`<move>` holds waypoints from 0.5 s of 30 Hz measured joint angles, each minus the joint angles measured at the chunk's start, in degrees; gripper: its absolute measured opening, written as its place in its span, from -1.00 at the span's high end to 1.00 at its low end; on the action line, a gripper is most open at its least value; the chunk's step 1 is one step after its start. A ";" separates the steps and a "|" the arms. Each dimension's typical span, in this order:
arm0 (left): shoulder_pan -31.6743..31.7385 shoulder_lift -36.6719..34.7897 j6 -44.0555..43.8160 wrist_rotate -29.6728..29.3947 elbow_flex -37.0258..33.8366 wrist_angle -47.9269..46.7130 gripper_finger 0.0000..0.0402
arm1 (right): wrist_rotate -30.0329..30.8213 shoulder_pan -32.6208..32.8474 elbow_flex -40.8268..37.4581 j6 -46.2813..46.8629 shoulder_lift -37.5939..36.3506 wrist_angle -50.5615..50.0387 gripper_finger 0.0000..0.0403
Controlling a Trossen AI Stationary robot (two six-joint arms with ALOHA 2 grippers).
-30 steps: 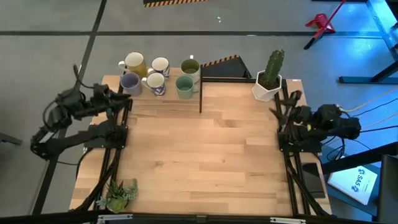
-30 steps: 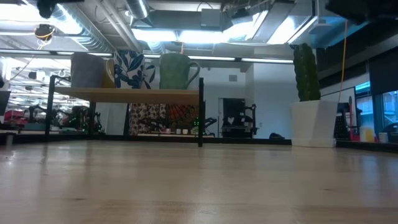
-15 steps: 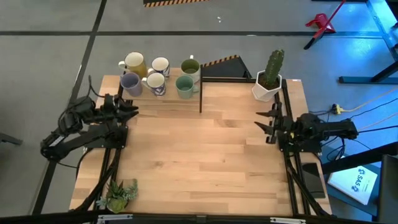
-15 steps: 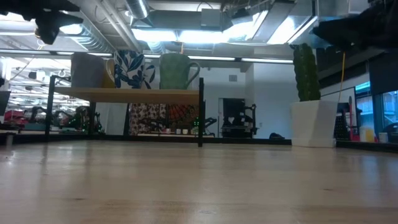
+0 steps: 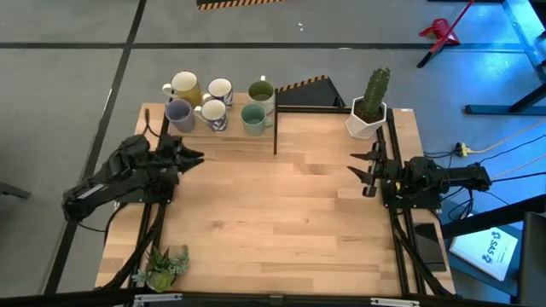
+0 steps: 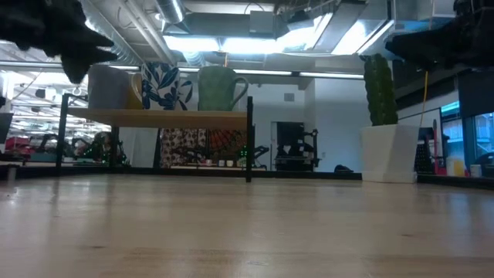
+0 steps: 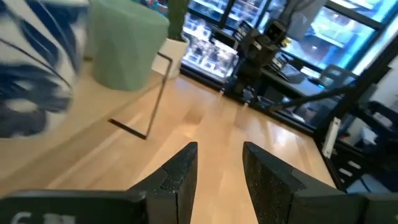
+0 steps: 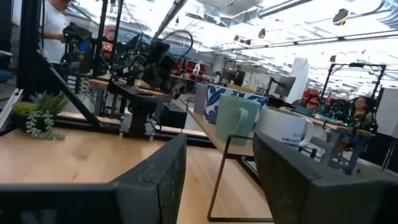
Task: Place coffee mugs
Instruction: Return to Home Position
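Six coffee mugs stand on their bases on a raised wooden shelf (image 5: 223,130) at the table's far left: cream-yellow (image 5: 183,85), lavender, two blue-patterned whitish (image 5: 212,113) and two green (image 5: 252,118). The low view shows the green mug (image 6: 220,89) and the patterned mug (image 6: 160,85) on the shelf. My left gripper (image 5: 194,156) (image 7: 219,165) is open and empty, near of the shelf, pointing toward the table's right. My right gripper (image 5: 365,175) (image 8: 217,162) is open and empty at the right edge, pointing left.
A white faceted pot with a cactus (image 5: 368,109) stands at the far right corner. A small green plant (image 5: 162,266) sits at the near left corner. The shelf's black wire leg (image 5: 275,128) stands beside the green mug. Bare wooden tabletop (image 5: 281,213) lies between the arms.
My left gripper has moved away from the mugs on the shelf, toward the table's right and near edge, staying open. My right gripper has swung out from the far right and turned toward the table's left, then stayed still. The mugs have not moved.
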 joint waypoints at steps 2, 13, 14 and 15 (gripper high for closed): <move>-0.02 0.00 -0.66 1.51 -2.60 2.55 0.39 | 0.43 0.00 0.00 0.00 -0.01 0.13 0.12; -2.57 -0.02 -3.10 3.73 -12.66 12.48 0.39 | 4.08 0.00 0.00 -0.24 0.00 0.03 0.12; -3.26 -0.02 -3.02 2.70 -13.09 13.36 0.39 | 4.38 0.00 0.00 -0.24 -0.01 -0.01 0.12; -4.06 -0.02 -3.00 1.59 -13.71 14.40 0.39 | 4.51 0.00 0.00 -0.24 0.01 -0.05 0.12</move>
